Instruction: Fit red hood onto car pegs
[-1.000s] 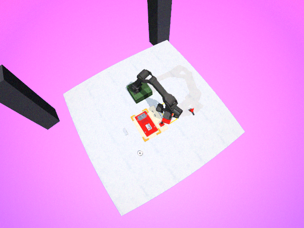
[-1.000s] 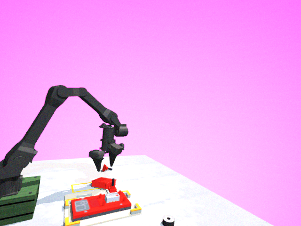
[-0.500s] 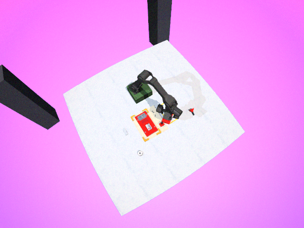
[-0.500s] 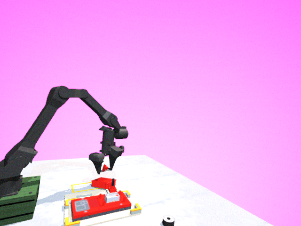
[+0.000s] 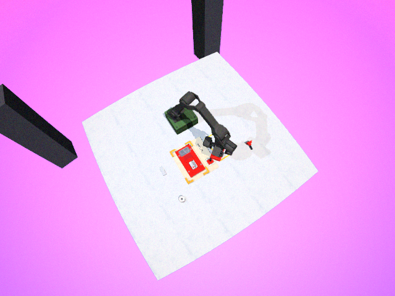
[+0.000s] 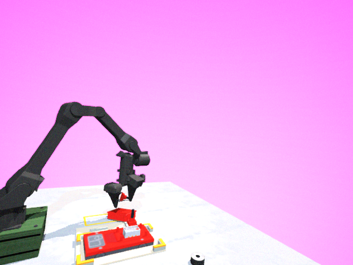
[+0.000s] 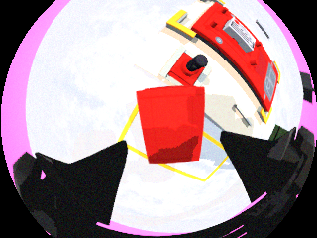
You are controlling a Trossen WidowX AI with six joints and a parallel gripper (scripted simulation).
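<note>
Above one red hood point(image 5: 217, 155) point(image 6: 119, 214) point(image 7: 172, 124) on the worktop point(image 5: 242, 194) point(image 6: 182, 211) point(image 7: 74, 64), one end effector point(image 6: 123, 203) point(image 7: 174, 138) hangs open, its two fingers apart.

No legible text; markings on engine block point(image 5: 192, 164) point(image 6: 131, 231) point(image 7: 240, 35) too small.

From above I see a black round piece with a white top point(image 5: 179, 200) point(image 6: 197, 261) at the near side, a small pale block point(image 5: 163, 171) to the left, and a small red-and-black piece point(image 5: 249, 143) point(image 6: 123, 196) to the right. A yellow outline point(image 5: 226, 157) point(image 6: 95, 216) point(image 7: 183, 171) marks the table; two dark posts point(image 5: 207, 28) point(image 5: 34, 134) stand far and left.
</note>
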